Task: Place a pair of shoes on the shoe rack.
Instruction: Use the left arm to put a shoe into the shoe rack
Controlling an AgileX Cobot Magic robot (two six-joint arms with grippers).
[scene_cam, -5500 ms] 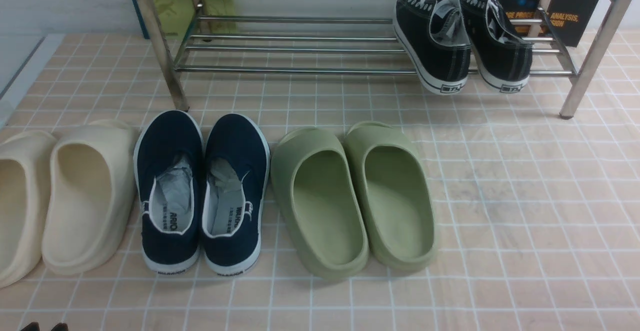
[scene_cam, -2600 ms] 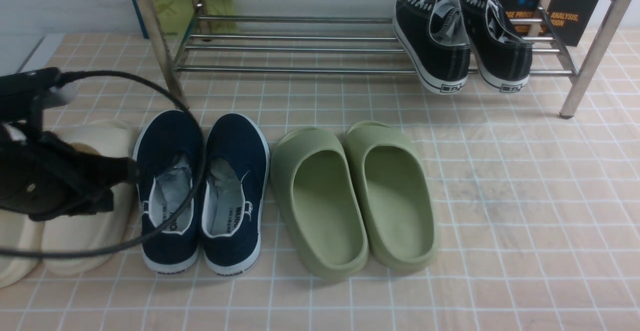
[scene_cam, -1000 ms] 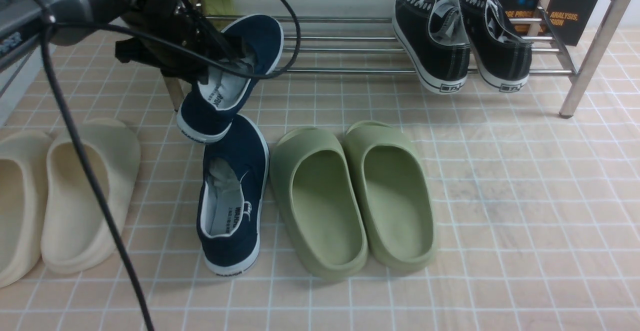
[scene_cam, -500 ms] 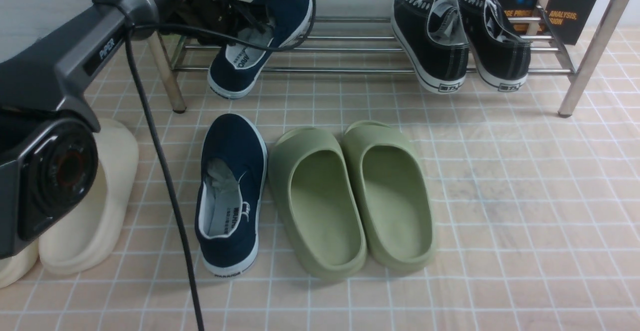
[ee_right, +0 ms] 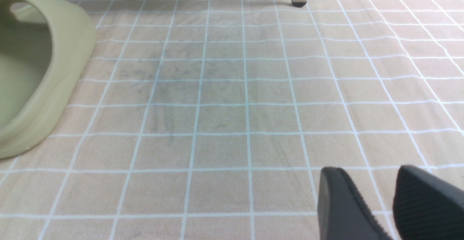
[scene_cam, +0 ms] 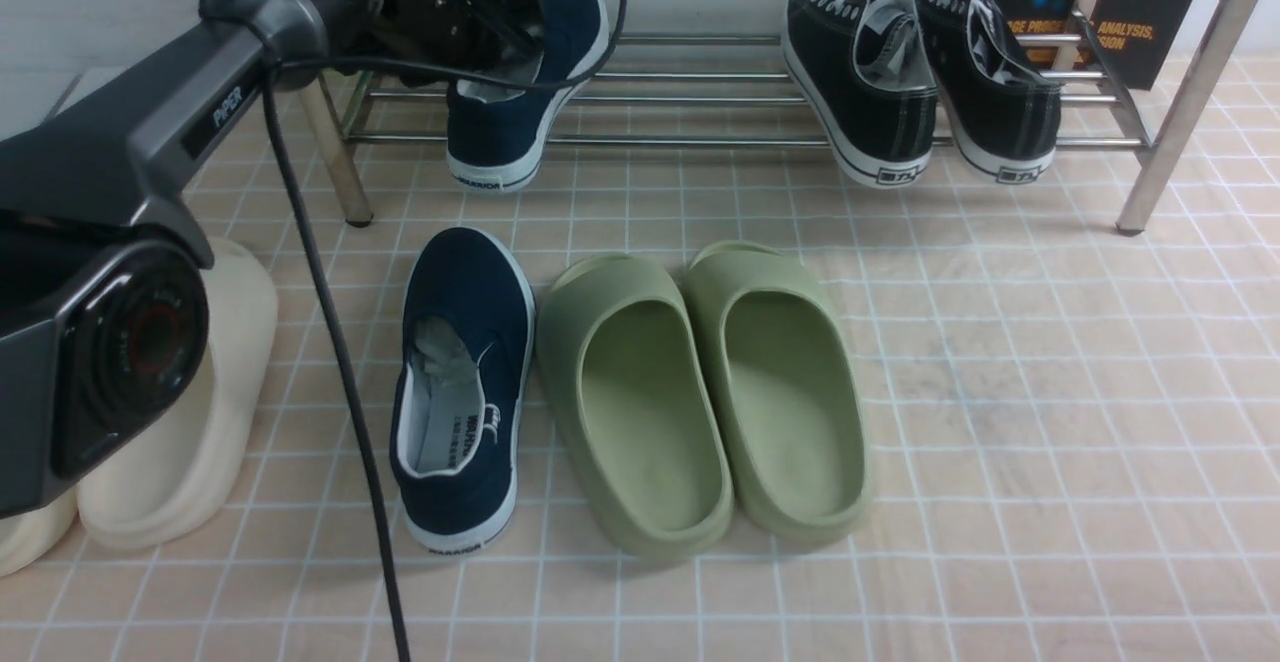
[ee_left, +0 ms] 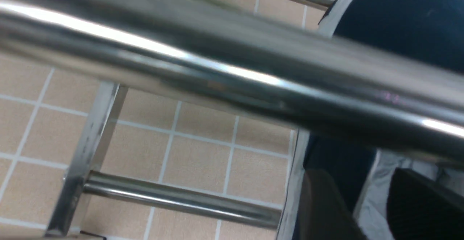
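Observation:
One navy slip-on shoe [scene_cam: 520, 92] lies tilted on the lower bars of the chrome shoe rack [scene_cam: 700, 139], at its left end, with its heel hanging over the front bar. My left gripper [scene_cam: 487, 42] is opening on this shoe's side wall. In the left wrist view the gripper [ee_left: 366, 200] has one finger outside the shoe [ee_left: 398, 19] and one on the grey lining, under a rack bar [ee_left: 217, 69]. The other navy shoe [scene_cam: 462, 382] stands on the floor. My right gripper [ee_right: 369, 176] is open and empty above the floor mat; the front view does not show it.
Black lace-up sneakers [scene_cam: 920, 72] sit at the rack's right end. Olive-green slides [scene_cam: 700, 392] stand right of the floor shoe; one shows in the right wrist view [ee_right: 32, 69]. Cream slides [scene_cam: 170, 462] lie at the left under my left arm. A rack leg [scene_cam: 335, 167] stands near the placed shoe.
My left arm came in, lifted the left navy shoe off the floor and carried it to the rack. In the last half second the shoe shifted right and settled lower on the bars.

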